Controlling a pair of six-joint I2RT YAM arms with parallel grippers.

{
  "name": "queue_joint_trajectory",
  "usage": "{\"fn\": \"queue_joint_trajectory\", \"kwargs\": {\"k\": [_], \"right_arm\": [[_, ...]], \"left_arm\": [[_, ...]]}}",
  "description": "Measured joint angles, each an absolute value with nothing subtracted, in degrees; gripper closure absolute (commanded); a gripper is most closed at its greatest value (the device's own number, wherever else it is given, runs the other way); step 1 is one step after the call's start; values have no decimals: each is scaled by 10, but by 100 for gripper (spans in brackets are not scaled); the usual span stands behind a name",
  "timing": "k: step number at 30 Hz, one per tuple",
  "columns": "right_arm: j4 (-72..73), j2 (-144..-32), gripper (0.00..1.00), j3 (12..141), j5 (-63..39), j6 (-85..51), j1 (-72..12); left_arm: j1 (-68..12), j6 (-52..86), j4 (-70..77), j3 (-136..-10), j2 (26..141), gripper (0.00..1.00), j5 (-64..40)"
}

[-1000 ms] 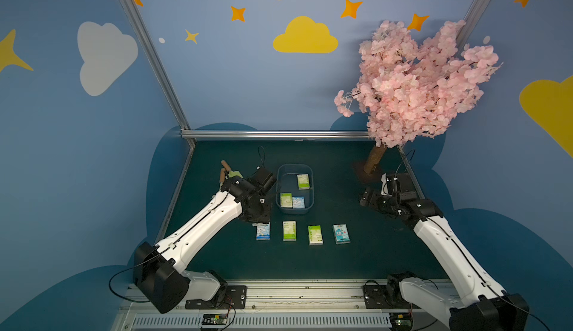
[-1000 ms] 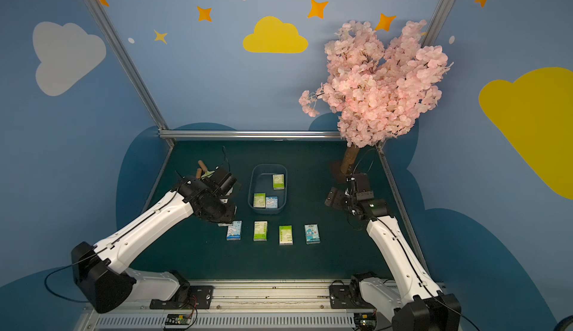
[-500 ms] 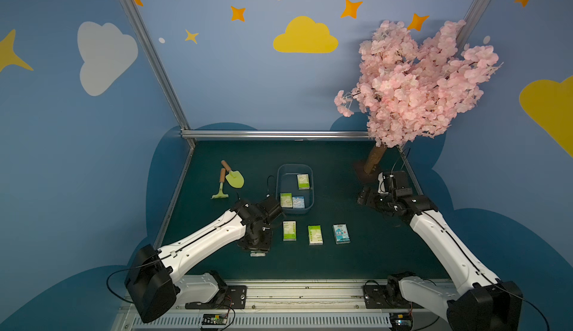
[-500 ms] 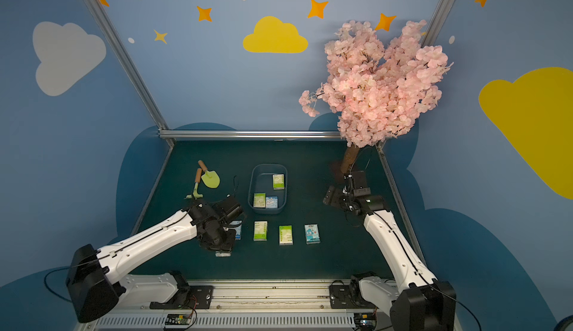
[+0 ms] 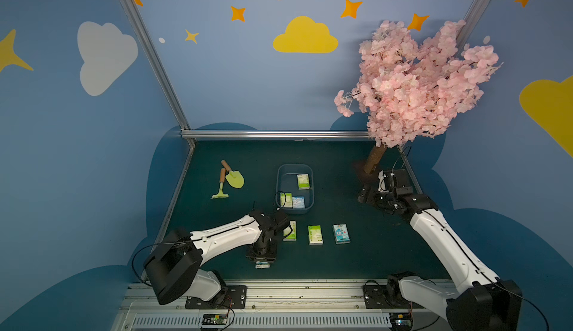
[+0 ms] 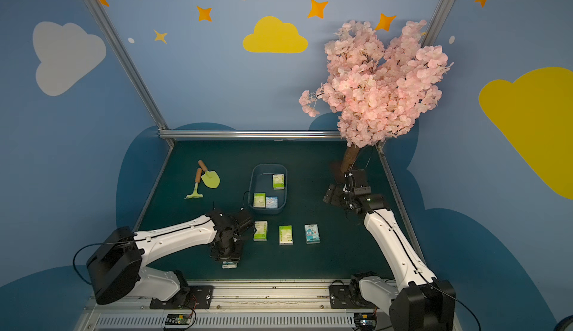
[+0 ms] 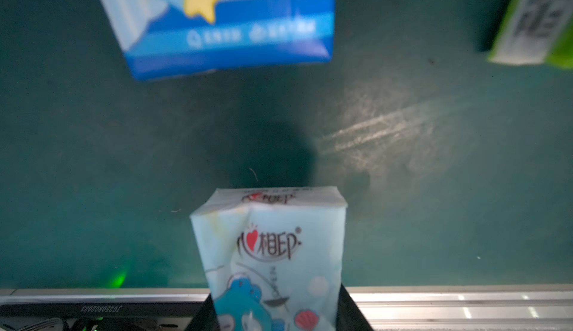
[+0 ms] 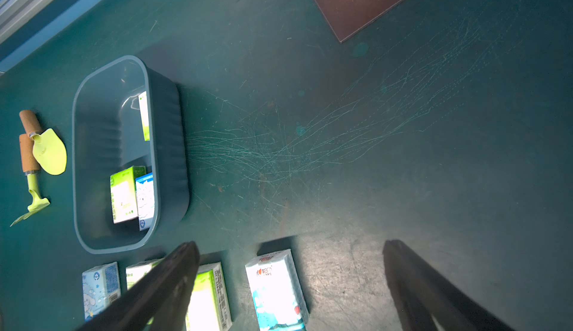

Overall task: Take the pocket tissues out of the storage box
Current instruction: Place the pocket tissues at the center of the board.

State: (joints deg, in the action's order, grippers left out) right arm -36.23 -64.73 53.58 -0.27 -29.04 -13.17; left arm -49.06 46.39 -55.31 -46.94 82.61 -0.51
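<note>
My left gripper [image 5: 262, 257] is shut on a light blue cartoon-print pack of pocket tissues [image 7: 273, 252], held low over the mat near the front rail. The grey-blue storage box [image 5: 278, 187] holds two green packs [image 5: 303, 181] [image 5: 286, 200] and a blue one [image 5: 298, 202]. In front of it lie two green packs [image 5: 290, 231] [image 5: 315, 235] and a blue pack [image 5: 341, 234]. Another blue pack [image 8: 100, 286] lies at the row's left end, hidden under my left arm in both top views. My right gripper [image 5: 365, 194] hangs open and empty, right of the box.
A lime toy shovel [image 5: 234, 177] and rake [image 5: 220, 187] lie at the left of the dark green mat. A pink blossom tree [image 5: 412, 84] stands on a brown base [image 8: 356, 1] at the back right. A metal rail [image 7: 434, 301] runs along the front.
My left arm has swung from beside the storage box toward the front of the mat with the blue pack in its jaws. The right arm has shifted only slightly.
</note>
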Motion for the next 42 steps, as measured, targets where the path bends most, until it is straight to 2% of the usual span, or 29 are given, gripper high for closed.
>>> {"fn": "queue_joint_trajectory", "kwargs": {"k": [9,17,23,32,42], "right_arm": [[-362,-647,2,536,-4,-286,-128],[-362,-647,2,536,-4,-284,-125],[-362,-638,2,536,-3,-282,-121],[-362,-622,2,536,-3,-281,-111],[-363,-614,2,536,-5,-280,-105]], "left_arm": [[-495,473,-522,-445,846,50,2],[-496,479,-517,-444,861,39,15],[-496,479,-535,-453,861,27,34],[-495,471,-607,-525,828,10,82],[-451,426,-646,-649,789,8,114]]}}
